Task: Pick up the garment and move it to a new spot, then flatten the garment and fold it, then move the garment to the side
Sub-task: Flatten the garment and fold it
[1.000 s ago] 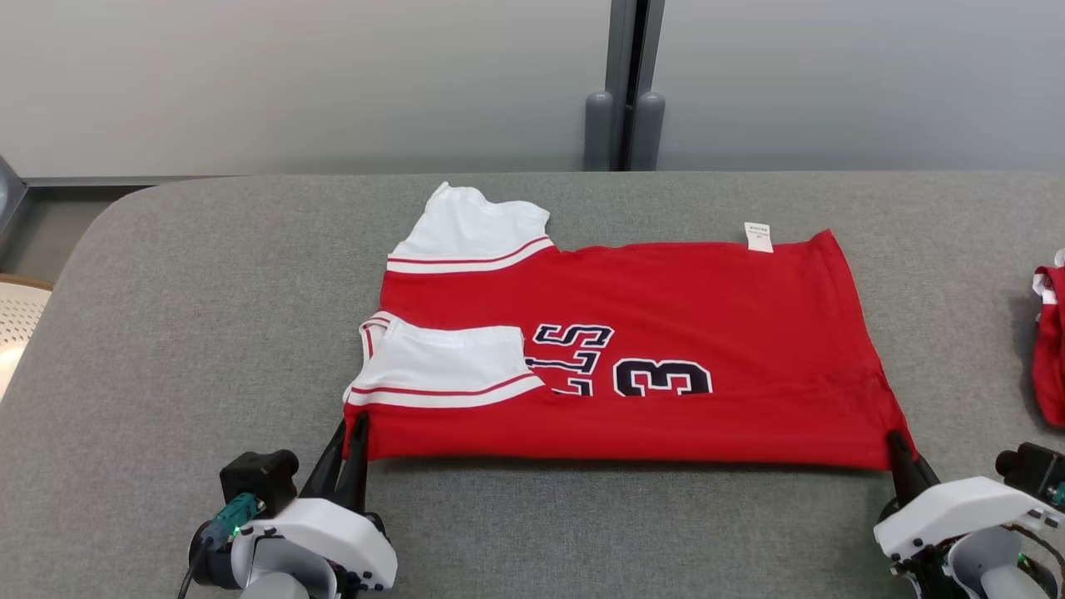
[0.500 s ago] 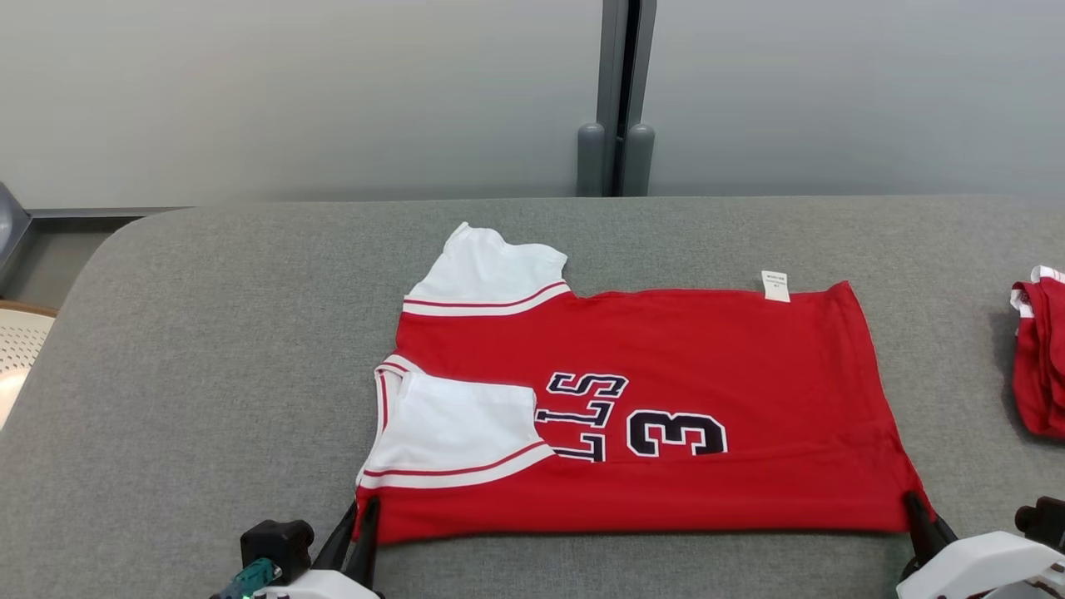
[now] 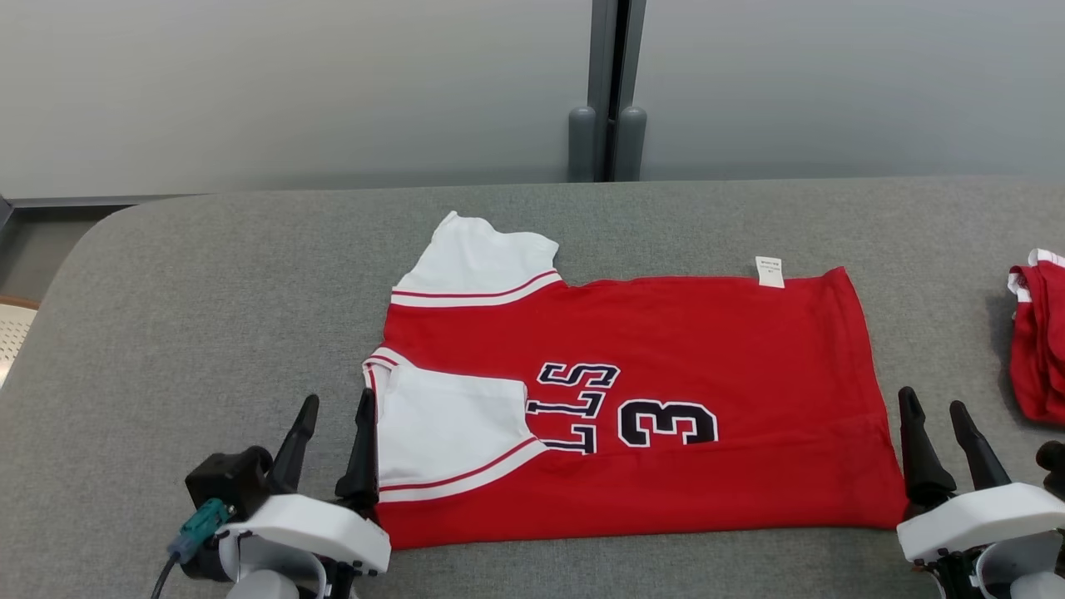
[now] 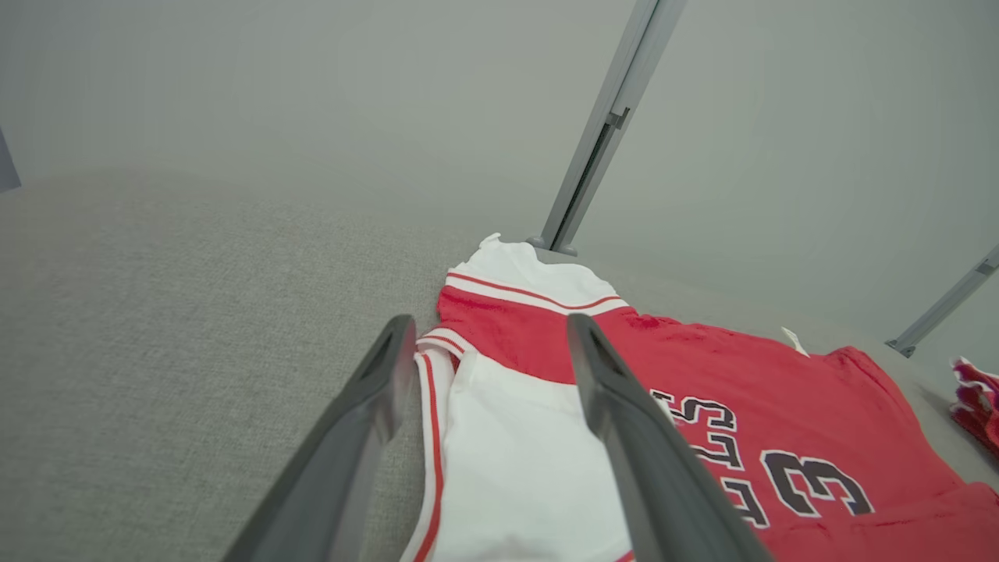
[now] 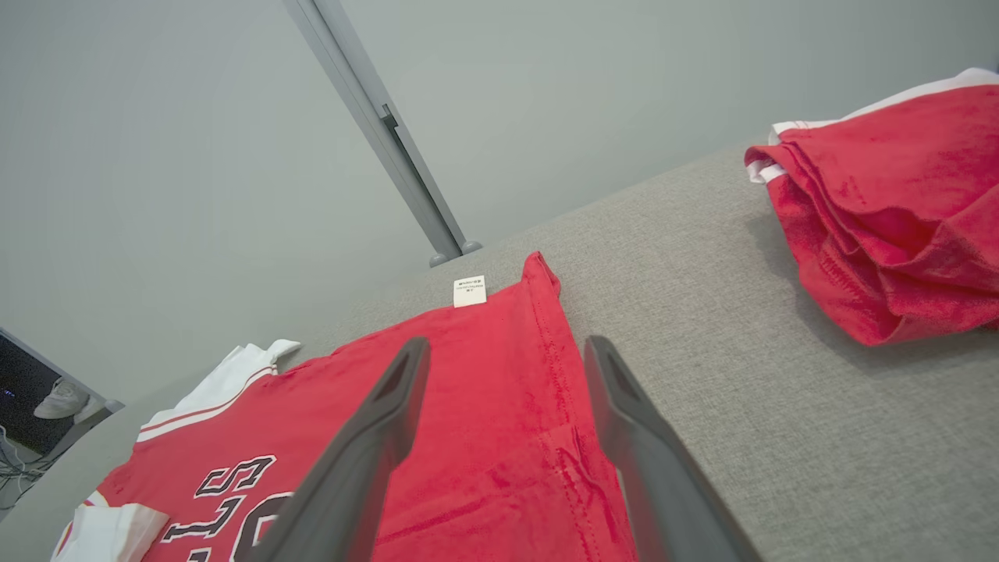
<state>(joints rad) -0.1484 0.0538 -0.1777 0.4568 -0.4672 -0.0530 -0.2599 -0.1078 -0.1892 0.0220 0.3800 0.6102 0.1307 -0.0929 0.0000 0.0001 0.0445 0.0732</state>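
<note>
The garment [image 3: 666, 399] is a red jersey with white sleeves and a dark "3", folded once lengthwise and lying flat on the grey table [image 3: 208, 291]. My left gripper [image 3: 333, 408] stands open at its near left corner, one finger over the white sleeve [image 4: 515, 460], holding nothing. At the near right corner my right gripper [image 3: 933, 405] is open too, its fingers astride the jersey's right hem [image 5: 562, 375]. The jersey's white label [image 3: 769, 271] lies at the far edge.
A second red garment [image 3: 1036, 341] lies bunched at the table's right edge, also in the right wrist view [image 5: 890, 211]. A grey wall with a vertical post [image 3: 607, 83] stands behind the table. The table's rounded left corner [image 3: 100, 241] drops off to the floor.
Both grippers have let go of the jersey's near corners and opened wide. The near edge now lies flat on the table. The head camera has shifted a little.
</note>
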